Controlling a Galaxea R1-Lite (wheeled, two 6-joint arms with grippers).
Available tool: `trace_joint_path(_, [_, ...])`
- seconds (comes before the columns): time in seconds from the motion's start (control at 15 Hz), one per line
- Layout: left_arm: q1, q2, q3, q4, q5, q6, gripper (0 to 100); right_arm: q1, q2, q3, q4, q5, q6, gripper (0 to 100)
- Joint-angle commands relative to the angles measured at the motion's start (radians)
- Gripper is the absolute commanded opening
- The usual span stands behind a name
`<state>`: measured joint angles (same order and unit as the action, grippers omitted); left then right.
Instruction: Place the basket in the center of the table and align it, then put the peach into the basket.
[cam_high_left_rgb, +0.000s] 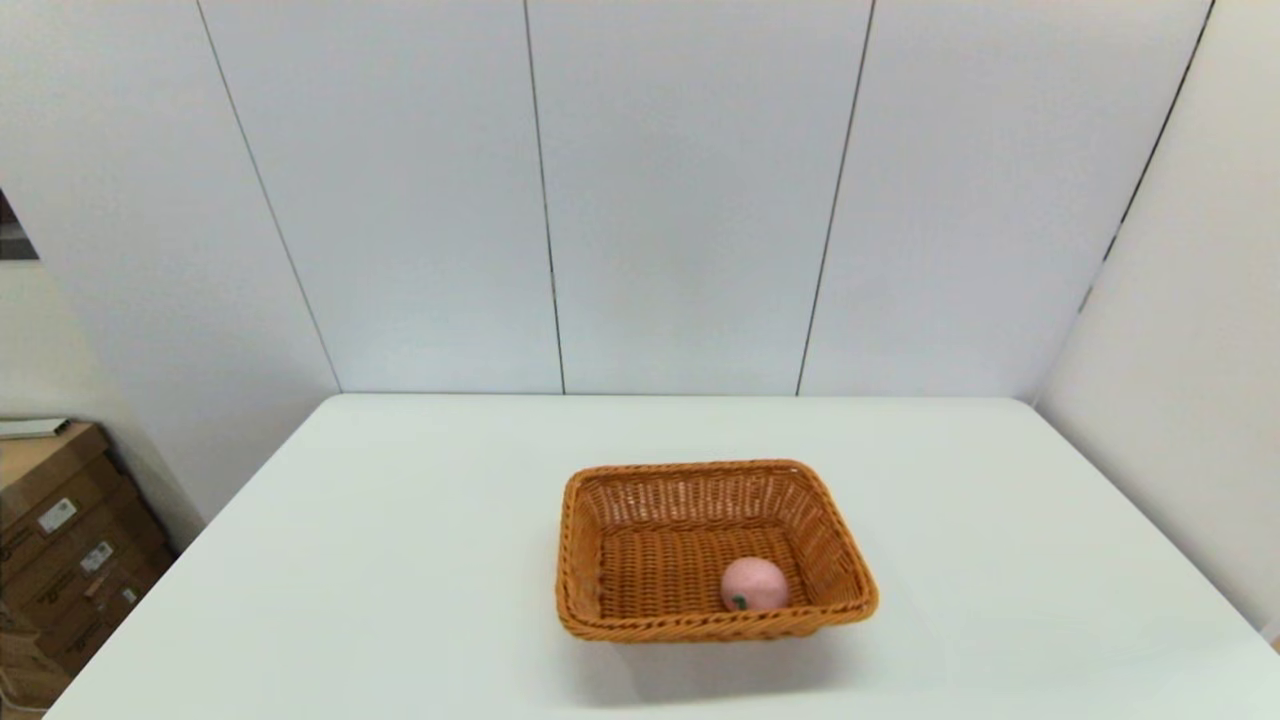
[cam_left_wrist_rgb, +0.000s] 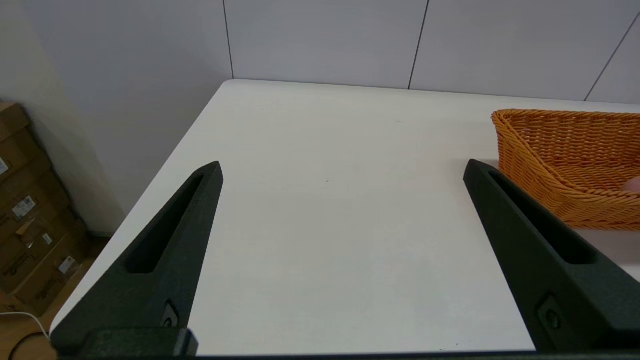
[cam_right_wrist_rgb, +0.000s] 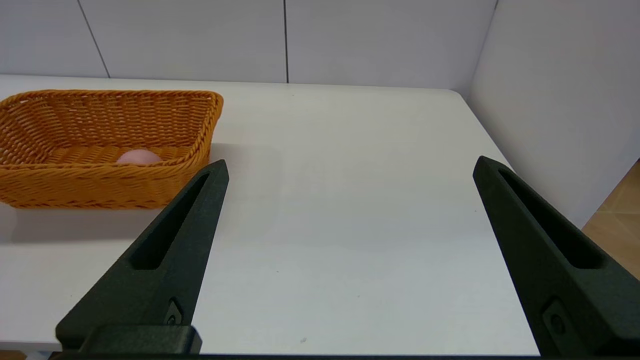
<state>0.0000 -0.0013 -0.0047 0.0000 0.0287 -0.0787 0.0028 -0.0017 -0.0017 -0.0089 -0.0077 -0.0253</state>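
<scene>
Head view shows the basket (cam_high_left_rgb: 715, 550) mid-desk (cam_high_left_rgb: 400, 560), squared up, the peach (cam_high_left_rgb: 754, 584) resting inside by its near wall. Left gripper (cam_left_wrist_rgb: 342, 170) and right gripper (cam_right_wrist_rgb: 350, 167) flank it, fingers wide apart, empty; likely finished.

So the rectangular orange-brown woven wicker basket (cam_high_left_rgb: 716, 548) sits upright mid white counter (cam_high_left_rgb: 400, 560), and the small pale-pink egg-shaped peach (cam_high_left_rgb: 754, 585) rests inside, near its front-right corner.
</scene>
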Motion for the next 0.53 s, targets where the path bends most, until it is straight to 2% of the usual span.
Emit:
trace_joint_path(0.07, [0.000, 0.000, 0.000, 0.000, 0.000, -0.001, 100, 0.000, 0.000, 0.002, 0.000, -0.002, 0.001, 100])
trace_joint_path(0.53, [0.000, 0.000, 0.000, 0.000, 0.000, -0.001, 100, 0.000, 0.000, 0.002, 0.000, -0.005, 0.025, 100])
